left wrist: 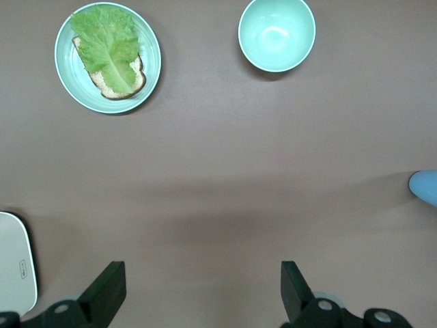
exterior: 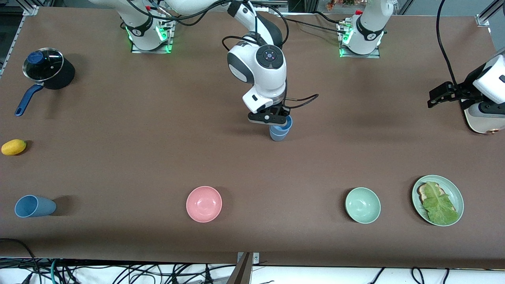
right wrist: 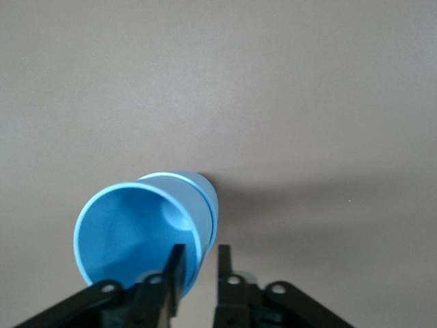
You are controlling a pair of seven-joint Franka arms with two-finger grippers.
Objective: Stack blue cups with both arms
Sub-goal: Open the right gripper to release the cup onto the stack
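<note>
Two blue cups stand nested upright at the table's middle, a mid-blue one in a greyer blue one; they also show in the right wrist view. My right gripper is down over their rim, slightly open: one finger is inside the cup, the other stands outside, a little apart from the wall. Another blue cup stands upright near the front camera at the right arm's end. My left gripper waits, open wide and empty, over the left arm's end of the table.
A pink bowl, a pale green bowl and a green plate with toast and lettuce lie along the near edge. A lidded pot and a yellow lemon are at the right arm's end. A white board lies under the left arm.
</note>
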